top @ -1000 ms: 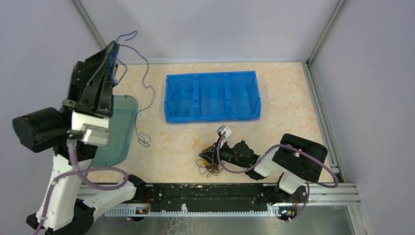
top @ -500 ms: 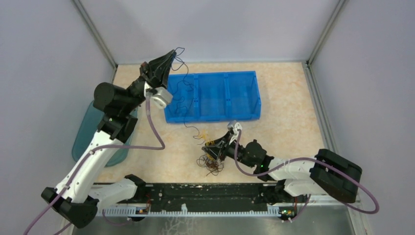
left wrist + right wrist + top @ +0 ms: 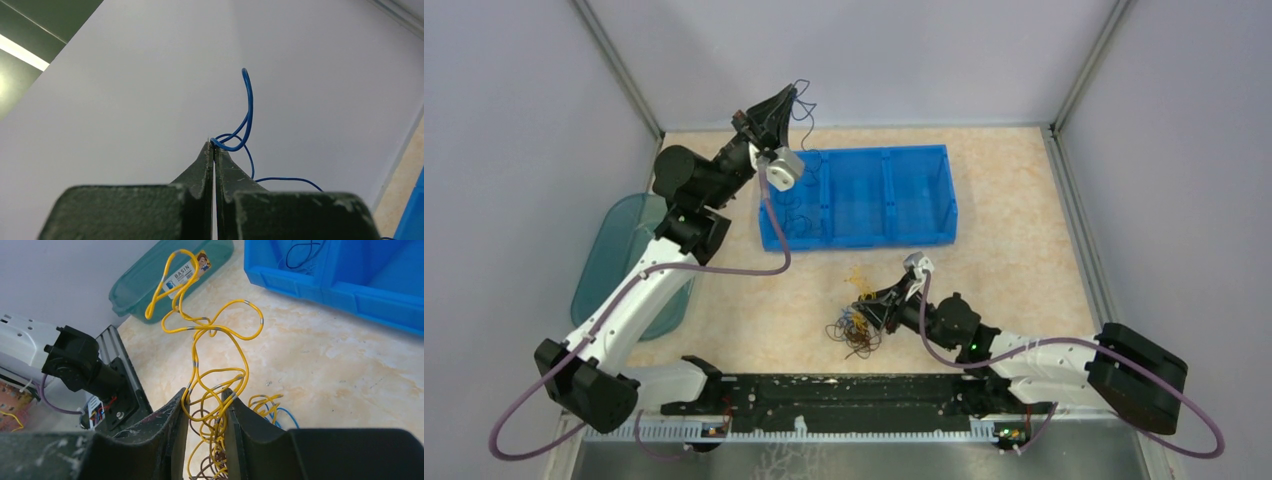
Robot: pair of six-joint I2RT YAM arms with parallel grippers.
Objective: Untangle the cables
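the left gripper (image 3: pixel 214 145) is clenched on a blue cable (image 3: pixel 248 102), held high over the end of the blue bin (image 3: pixel 924 195) nearest the left arm. the right gripper (image 3: pixel 205 392) pinches yellow cables (image 3: pixel 200 325) rising from the tangle (image 3: pixel 854 335), which lies on the table (image 3: pixel 1024 240) in front of the bin.

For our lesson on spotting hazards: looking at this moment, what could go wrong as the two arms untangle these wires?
The left gripper pinches the thin blue wire only at its tips; it might slip.
The right gripper grips the tangle of yellow and brown wires as a bundle, so pulling may tighten knots rather than free one strand.
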